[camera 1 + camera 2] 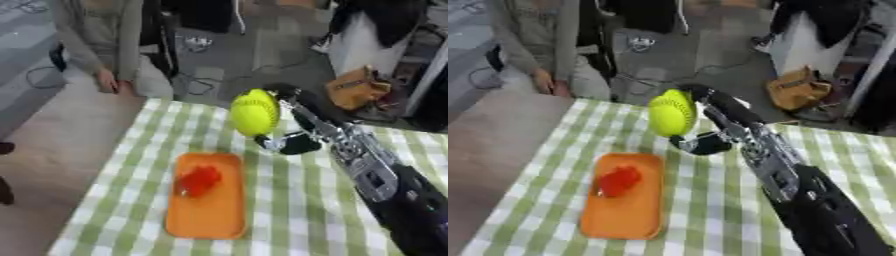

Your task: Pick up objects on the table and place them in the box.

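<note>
Holding the yellow ball (255, 112) up above the checked surface (297, 210), the right hand (293, 135) curls round it — orange tray (208, 220) just below-left has something red (199, 180), probably crumpled.

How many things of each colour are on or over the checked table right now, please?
Yellow: 1, the ball, held in the right hand above the table.
Orange: 1, the tray.
Red: 1, the object lying on the tray.
Total: 3.
</note>
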`<state>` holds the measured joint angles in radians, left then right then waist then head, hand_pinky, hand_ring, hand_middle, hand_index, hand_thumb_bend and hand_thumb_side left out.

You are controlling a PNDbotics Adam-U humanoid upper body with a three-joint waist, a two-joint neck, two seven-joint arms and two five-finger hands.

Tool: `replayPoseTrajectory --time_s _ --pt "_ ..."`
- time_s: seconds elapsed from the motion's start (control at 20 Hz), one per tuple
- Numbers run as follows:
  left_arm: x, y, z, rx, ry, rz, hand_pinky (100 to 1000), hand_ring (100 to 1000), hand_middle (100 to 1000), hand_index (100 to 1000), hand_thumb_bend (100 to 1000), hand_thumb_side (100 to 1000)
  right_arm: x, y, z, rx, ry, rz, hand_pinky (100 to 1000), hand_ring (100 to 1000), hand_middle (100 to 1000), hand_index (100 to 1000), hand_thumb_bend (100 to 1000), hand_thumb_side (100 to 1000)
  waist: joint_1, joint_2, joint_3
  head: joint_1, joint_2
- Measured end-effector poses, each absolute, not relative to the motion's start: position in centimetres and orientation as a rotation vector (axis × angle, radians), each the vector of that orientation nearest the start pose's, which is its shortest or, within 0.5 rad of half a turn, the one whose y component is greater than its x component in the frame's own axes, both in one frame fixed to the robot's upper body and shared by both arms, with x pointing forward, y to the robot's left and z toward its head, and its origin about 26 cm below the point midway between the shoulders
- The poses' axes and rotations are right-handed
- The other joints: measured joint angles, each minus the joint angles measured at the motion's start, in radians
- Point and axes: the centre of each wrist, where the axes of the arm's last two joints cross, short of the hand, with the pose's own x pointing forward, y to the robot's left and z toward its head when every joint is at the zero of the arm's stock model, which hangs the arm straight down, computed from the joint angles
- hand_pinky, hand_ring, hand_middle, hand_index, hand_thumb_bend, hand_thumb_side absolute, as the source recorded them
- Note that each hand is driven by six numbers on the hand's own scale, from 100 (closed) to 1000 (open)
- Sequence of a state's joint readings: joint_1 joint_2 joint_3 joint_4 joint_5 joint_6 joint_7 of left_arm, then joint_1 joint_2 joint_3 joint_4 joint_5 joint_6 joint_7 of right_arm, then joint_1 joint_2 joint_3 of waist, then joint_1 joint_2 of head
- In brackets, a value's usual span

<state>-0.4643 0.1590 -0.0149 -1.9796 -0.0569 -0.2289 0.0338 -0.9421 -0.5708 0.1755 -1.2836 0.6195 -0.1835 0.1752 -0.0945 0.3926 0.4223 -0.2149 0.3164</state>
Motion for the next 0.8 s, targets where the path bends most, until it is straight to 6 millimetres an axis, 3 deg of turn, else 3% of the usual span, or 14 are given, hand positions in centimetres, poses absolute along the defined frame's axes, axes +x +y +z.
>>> replayPoseTrajectory --time_s 0.35,0.8 --pt "31.4 21.2 23.1 -0.009 3.597 0.364 328 708 821 794 100 939 43.6 -24.7 28.4 -0.882 -2.009 1.375 101 376 556 520 246 100 0.002 0.000 0.000 -0.002 0.004" --pt "31.4 21.2 23.1 -0.008 3.596 0.364 328 708 821 795 100 940 43.5 -22.4 26.1 -0.757 -1.993 1.477 108 385 560 518 212 100 0.006 0.000 -0.012 -0.003 0.009"
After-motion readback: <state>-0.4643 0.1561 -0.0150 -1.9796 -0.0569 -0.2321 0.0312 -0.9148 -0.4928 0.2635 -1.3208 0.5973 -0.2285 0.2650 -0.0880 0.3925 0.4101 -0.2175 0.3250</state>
